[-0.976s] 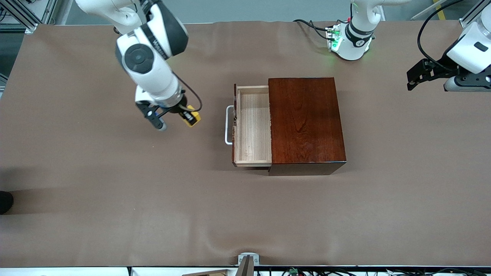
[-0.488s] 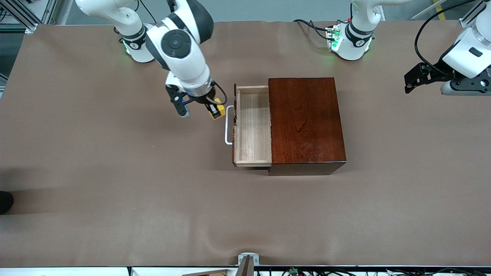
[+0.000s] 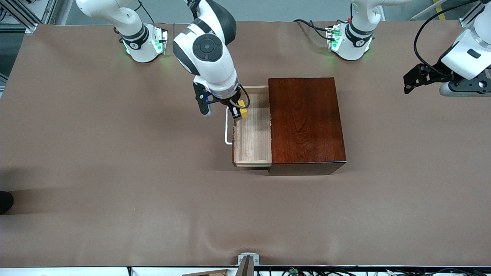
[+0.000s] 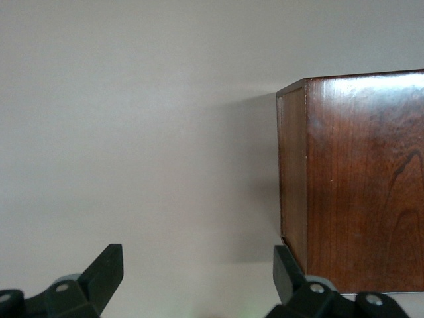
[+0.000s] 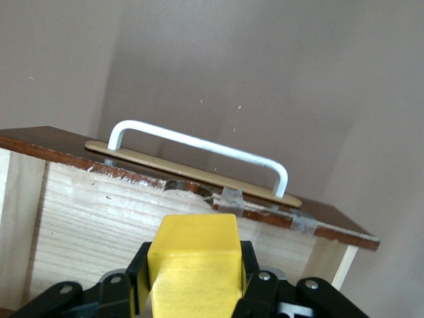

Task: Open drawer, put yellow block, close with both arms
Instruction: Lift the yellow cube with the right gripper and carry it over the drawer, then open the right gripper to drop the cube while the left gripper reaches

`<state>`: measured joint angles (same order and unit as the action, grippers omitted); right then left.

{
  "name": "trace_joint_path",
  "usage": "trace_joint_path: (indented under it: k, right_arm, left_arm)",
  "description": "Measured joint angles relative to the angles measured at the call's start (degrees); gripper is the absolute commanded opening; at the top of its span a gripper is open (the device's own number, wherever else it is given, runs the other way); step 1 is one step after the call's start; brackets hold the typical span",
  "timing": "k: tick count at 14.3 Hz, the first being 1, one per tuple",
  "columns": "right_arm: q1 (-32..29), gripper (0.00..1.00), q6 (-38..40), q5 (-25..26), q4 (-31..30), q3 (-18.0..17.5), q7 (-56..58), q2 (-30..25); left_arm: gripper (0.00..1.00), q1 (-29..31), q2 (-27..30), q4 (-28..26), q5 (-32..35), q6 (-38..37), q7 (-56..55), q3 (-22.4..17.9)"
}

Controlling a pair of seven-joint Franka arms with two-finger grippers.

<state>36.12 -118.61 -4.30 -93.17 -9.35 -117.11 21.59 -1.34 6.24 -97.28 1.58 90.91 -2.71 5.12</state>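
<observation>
My right claw [image 3: 238,111] is clamped on the block [image 3: 243,111], up over the drawer [image 3: 251,142], just inside its front w/ the handle [image 3: 228,128]. Tray lies straight below; its long axis runs toward the front camera, lots of bare wood to drop onto. Left claw [image 3: 416,78] waits spread wide, holding nothing, well off past the box [image 3: 305,122].

Brown table cover [image 3: 115,172] (faintly wrinkled)
</observation>
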Motion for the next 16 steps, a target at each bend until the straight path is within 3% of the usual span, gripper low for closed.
trace_joint_path:
  k: [16]
  right_arm:
    - [2.61,0.00,-7.37,-0.71,0.44,0.12,-10.02,6.96]
  left_arm:
    - [1.00,-1.03,-2.40,-0.40,-0.18,2.66,0.00,1.34]
